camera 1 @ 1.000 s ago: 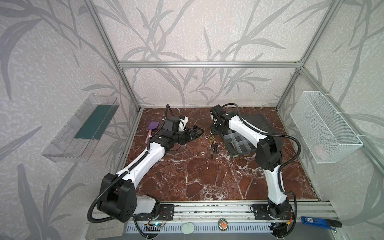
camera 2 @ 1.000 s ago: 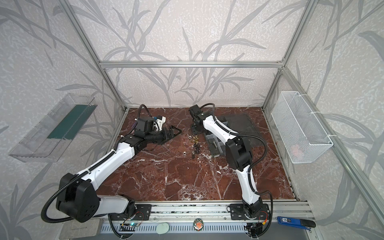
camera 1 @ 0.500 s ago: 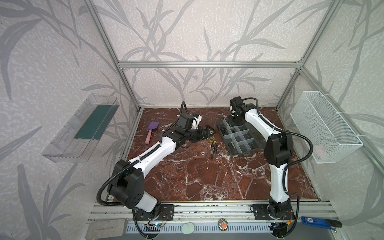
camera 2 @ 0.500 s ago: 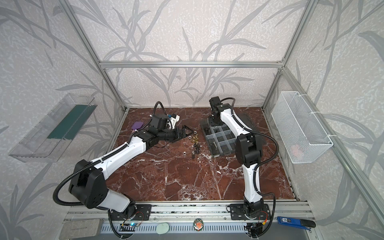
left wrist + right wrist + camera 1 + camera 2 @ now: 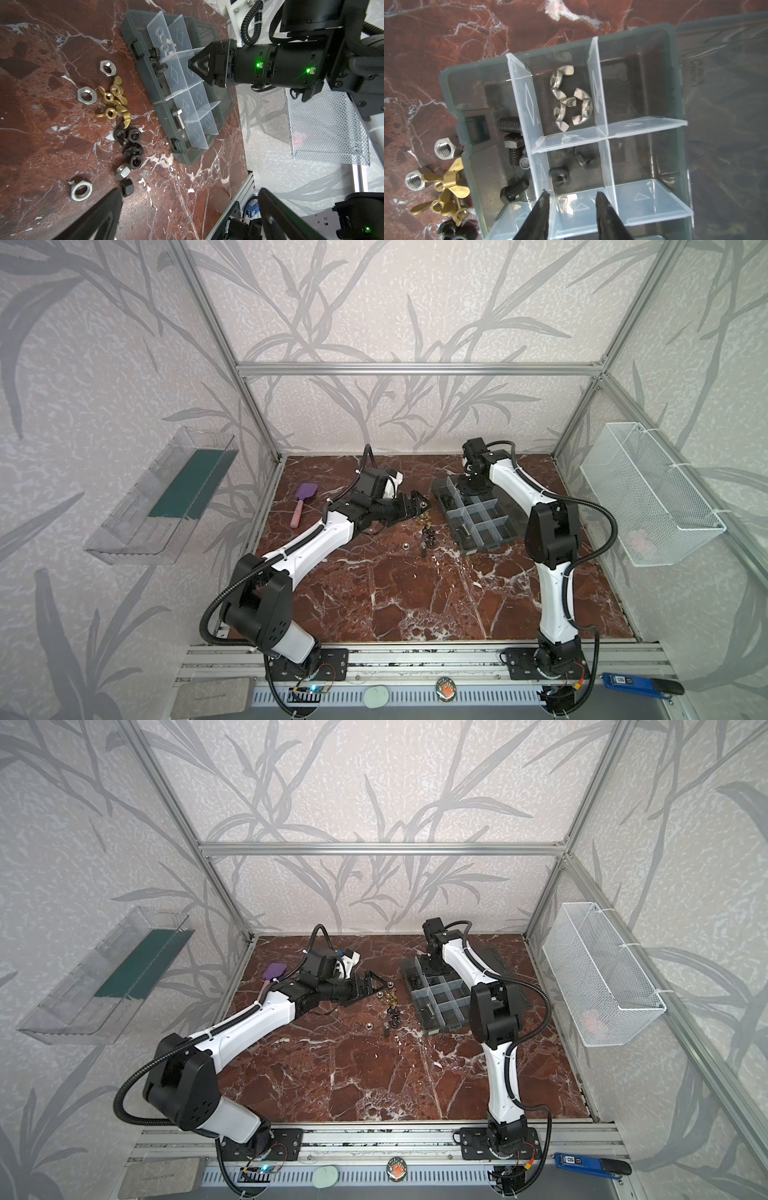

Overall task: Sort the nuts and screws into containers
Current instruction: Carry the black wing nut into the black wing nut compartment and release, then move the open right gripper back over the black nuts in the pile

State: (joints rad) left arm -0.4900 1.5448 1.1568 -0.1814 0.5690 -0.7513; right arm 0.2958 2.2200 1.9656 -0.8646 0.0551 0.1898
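"While the right gripper (image 5: pixel 572 196) hangs over the box (image 5: pixel 494 529), is it gripping anything?"

"Nope, jaws parted, nothing between them. Tips sit over the compartment (image 5: pixel 593 176) holding two black nuts (image 5: pixel 559 176), both kinda blurry. One tip is right above a divider (image 5: pixel 538 166)."

"And the left gripper (image 5: pixel 190 191)?"

"Spread wide and empty too, well above the table (image 5: pixel 415 593), near the nuts lying there."

"Which way do the screws lie?"

"Silver screw (image 5: pixel 179 122) lies flat in a compartment along the box's latch wall (image 5: pixel 148 83), long axis parallel to that wall, head toward the end where the black screws (image 5: pixel 509 124) are. Those share the next compartment in that row and point all over: one shank runs square into the divider, one slants at it, one lies roughly along the wall. Box itself sits right of centre in both top views, long axis slanting from back-left to front-right. Lid (image 5: pixel 726 124) is flopped open flat on the side away from the left gripper."

"And the nuts?"

"Three silver wing nuts (image 5: pixel 571 97) are bunched in the compartment next to the black-nut one. Everything else is out on the table between left gripper and box: silver nuts (image 5: pixel 107 69), brass wing nuts (image 5: pixel 112 97), loose black nuts (image 5: pixel 133 143). They're strung in a rough line alongside the latch wall, brass ones tangled together, black ones clumped next to them."
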